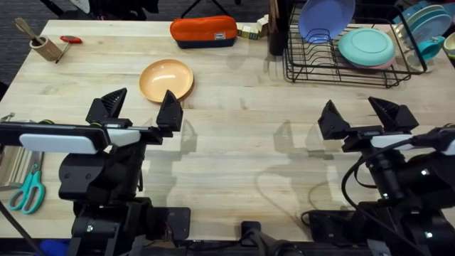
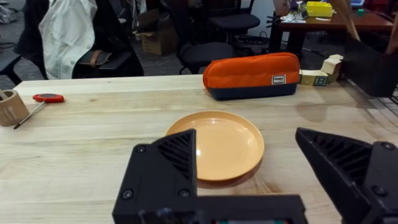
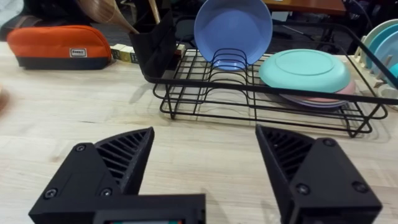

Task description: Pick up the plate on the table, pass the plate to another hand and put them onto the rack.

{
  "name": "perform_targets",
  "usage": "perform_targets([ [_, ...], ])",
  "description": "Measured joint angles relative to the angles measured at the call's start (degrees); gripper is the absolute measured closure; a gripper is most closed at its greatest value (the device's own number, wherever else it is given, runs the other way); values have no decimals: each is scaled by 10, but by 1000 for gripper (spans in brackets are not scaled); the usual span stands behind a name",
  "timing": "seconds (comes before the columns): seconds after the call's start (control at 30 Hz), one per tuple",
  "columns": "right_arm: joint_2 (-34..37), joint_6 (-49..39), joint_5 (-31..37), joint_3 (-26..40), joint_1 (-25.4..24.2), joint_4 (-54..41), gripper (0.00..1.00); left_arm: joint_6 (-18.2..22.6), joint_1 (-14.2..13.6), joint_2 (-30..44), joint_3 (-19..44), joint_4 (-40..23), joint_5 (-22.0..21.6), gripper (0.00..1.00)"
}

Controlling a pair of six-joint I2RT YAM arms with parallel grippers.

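The orange-tan plate [image 1: 166,80] lies flat on the wooden table [image 1: 234,135], left of centre. My left gripper [image 1: 141,108] hovers open just on the near side of it, nothing between its fingers; in the left wrist view the plate [image 2: 217,144] sits straight ahead of the spread fingers [image 2: 165,171]. My right gripper [image 1: 367,117] is open and empty over the right side of the table, short of the black wire rack [image 1: 341,60]. In the right wrist view the rack [image 3: 261,93] stands ahead with a lavender-blue plate [image 3: 233,31] upright in a slot and a teal plate [image 3: 305,70] lying flat.
An orange pouch [image 1: 203,31] lies at the far edge behind the plate. A wooden cup [image 1: 46,47] and a red-handled tool [image 1: 70,40] sit far left, teal scissors [image 1: 28,190] near left. A dark utensil holder [image 1: 277,32] stands beside the rack.
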Motion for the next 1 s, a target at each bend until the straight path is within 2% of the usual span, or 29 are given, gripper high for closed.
perform_targets([
  [0.63, 0, 4, 7, 3, 0, -9, 8, 2, 0, 0, 0, 0, -2, 7],
  [0.8, 0, 23, 12, 47, 0, -99, 7, 4, 0, 0, 38, -90, -4, 7],
  [1.0, 56, 31, 14, 159, 0, -188, 7, 4, 0, 56, 164, -201, -4, 7],
])
